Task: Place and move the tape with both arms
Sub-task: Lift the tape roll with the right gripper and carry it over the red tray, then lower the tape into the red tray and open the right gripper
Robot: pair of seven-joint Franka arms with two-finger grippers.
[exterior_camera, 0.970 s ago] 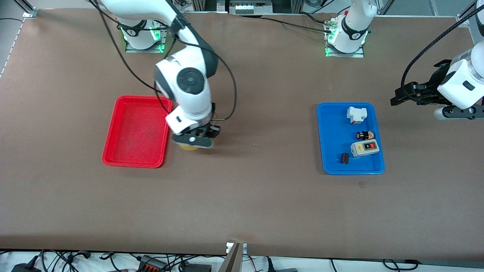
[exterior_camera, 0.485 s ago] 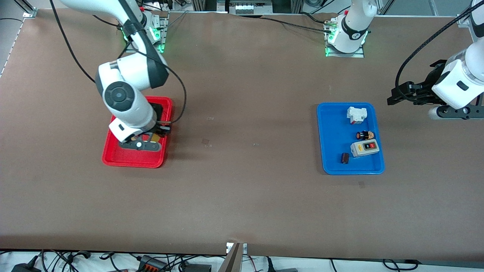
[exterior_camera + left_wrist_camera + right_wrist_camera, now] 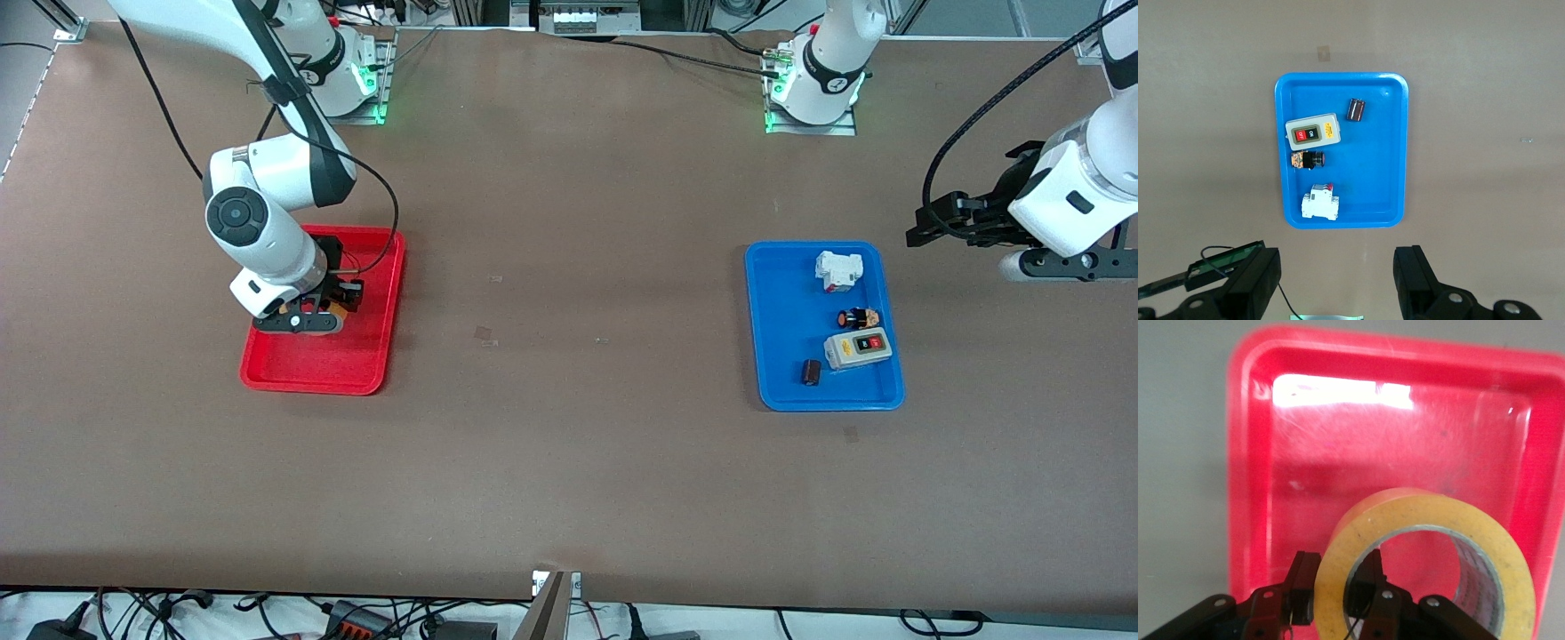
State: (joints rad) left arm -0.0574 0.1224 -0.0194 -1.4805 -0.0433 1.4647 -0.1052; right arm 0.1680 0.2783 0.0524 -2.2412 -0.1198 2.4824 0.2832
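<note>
The tape, a yellow-tan roll, hangs just over the floor of the red tray. My right gripper is shut on the roll's wall, with one finger inside the ring and one outside. In the front view the right gripper sits low over the red tray, and only a sliver of tape shows under it. My left gripper waits open and empty in the air at the left arm's end of the table, off the blue tray. The left gripper looks down on the blue tray.
The blue tray holds a grey switch box, a white breaker, a small black-and-orange part and a dark cylinder. Bare brown table lies between the two trays.
The right arm has carried the tape from the table beside the red tray to over the tray, toward its own end. The left gripper has drifted slightly and stays open.
</note>
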